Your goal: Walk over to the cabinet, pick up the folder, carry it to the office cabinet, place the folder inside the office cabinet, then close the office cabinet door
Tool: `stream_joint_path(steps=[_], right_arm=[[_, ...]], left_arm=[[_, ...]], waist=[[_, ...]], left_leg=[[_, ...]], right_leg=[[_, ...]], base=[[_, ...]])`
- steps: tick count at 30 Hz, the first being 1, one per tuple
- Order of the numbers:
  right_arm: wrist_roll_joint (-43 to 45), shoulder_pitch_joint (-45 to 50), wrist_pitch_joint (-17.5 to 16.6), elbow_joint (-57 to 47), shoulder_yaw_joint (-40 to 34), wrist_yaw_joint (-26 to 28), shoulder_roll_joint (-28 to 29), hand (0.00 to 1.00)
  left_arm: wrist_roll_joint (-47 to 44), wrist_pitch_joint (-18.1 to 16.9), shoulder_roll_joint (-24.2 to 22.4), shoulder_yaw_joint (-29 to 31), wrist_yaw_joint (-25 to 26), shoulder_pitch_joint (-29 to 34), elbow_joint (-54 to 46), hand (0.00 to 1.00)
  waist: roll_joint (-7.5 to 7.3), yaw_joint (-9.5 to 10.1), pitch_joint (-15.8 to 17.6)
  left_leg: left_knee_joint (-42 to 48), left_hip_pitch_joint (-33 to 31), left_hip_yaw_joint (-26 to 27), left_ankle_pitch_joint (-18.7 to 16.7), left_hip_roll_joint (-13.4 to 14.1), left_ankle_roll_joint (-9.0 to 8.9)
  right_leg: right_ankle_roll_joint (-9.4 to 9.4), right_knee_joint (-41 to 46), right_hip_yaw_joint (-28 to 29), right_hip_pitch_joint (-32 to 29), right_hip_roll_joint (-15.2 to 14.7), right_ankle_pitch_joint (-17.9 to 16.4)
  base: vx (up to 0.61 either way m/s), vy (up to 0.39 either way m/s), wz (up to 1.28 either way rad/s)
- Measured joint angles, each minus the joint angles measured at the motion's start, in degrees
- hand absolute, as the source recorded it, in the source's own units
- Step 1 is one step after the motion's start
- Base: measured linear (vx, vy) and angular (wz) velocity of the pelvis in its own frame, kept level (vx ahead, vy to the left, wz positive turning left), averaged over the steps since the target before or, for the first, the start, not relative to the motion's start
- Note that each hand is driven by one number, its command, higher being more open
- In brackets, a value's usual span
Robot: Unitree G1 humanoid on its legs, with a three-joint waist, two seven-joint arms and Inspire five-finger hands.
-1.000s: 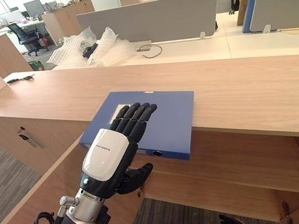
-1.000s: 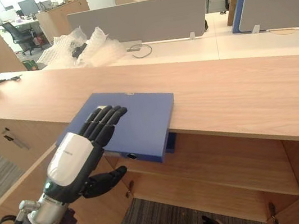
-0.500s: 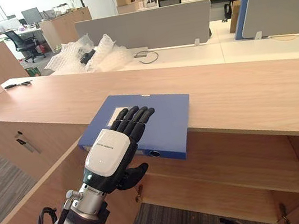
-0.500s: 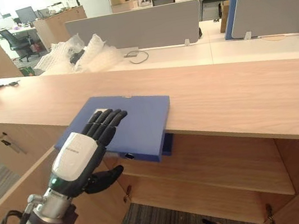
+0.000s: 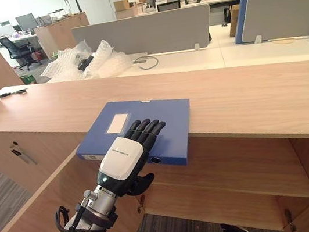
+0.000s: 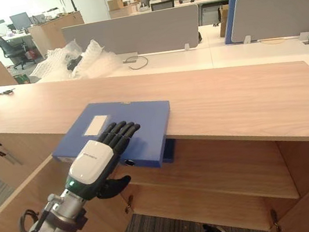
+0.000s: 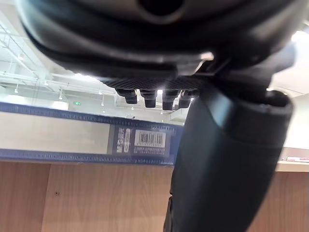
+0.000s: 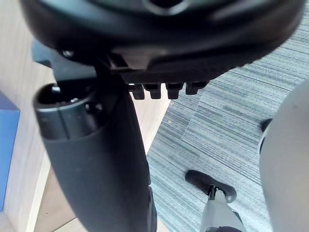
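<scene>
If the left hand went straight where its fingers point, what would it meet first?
Probably the flat blue folder: the left hand has fingers over its cover, thumb below its edge; beyond lies the wooden cabinet top.

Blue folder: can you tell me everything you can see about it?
The blue folder is a thick, flat binder lying closed on the long wooden cabinet top. A pale rectangular label sits on its cover. Its spine faces the robot and has a round finger hole and a barcode sticker. Its near end sticks out over the cabinet's edge. The left hand lays straight fingers on the cover, with its thumb below the spine.
</scene>
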Motion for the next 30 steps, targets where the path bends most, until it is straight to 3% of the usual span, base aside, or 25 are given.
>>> stream_joint_path(steps=[5, 6, 17, 26, 29, 30], right_arm=[[0.0, -0.1, 0.0, 0.0, 0.0, 0.0, 0.0, 1.00], [0.0, -0.1, 0.0, 0.0, 0.0, 0.0, 0.0, 1.00], [0.0, -0.1, 0.1, 0.0, 0.0, -0.1, 0.5, 1.00], [0.0, -0.5, 0.1, -0.1, -0.1, -0.1, 0.8, 1.00], [0.1, -0.5, 0.1, -0.1, -0.1, -0.1, 0.8, 1.00], [0.2, -0.4, 0.1, -0.1, -0.3, -0.1, 0.8, 1.00]], left_arm=[[1.7, 0.3, 0.0, -1.6, 0.0, -2.9, 3.8, 1.00], [1.7, 0.9, 0.0, -1.9, 0.2, -3.6, 4.4, 0.00], [1.6, 2.9, -0.7, -1.4, 7.9, -10.3, 6.9, 0.00], [3.6, 2.5, -0.7, -1.0, 8.9, -13.9, 7.6, 0.00], [3.2, 3.8, -4.1, -0.7, 7.8, -12.7, 6.2, 0.00], [2.0, 4.6, -7.4, 0.0, 6.4, -11.2, 4.1, 0.00]], waist=[[0.03, -0.19, 0.0], [0.02, -0.29, -0.1], [0.16, -0.41, 0.2], [-0.30, -0.89, 0.5], [-0.54, -0.91, 0.8], [-0.52, -0.93, 0.8]], left_leg=[[0.1, 0.0, 0.7, 0.0, 0.1, -0.04], [0.2, 0.0, 0.7, 0.0, 0.1, -0.06], [-0.2, 1.6, 0.5, -0.1, 0.2, -0.25], [-0.2, 1.7, 0.6, -0.4, -0.1, -0.62], [-0.2, 1.7, 0.6, -0.4, 0.0, -0.67], [-0.2, 1.4, 0.6, -0.4, 0.0, -0.68]], right_leg=[[0.00, 0.1, 0.6, -0.4, 0.0, 0.1], [0.01, 0.1, 0.7, -0.4, 0.0, 0.2], [0.22, -1.0, 0.6, 1.4, 0.1, 0.2], [0.46, -1.5, 0.6, 1.8, -0.1, 0.1], [0.47, -1.6, 0.7, 2.0, -0.1, 0.1], [0.46, -1.5, 0.8, 1.6, -0.1, 0.1]], base=[[-0.01, 0.011, -0.07], [0.00, 0.000, 0.00], [-0.03, 0.005, -0.01], [0.00, 0.000, 0.00], [0.00, 0.000, 0.00], [0.00, 0.000, 0.00]])
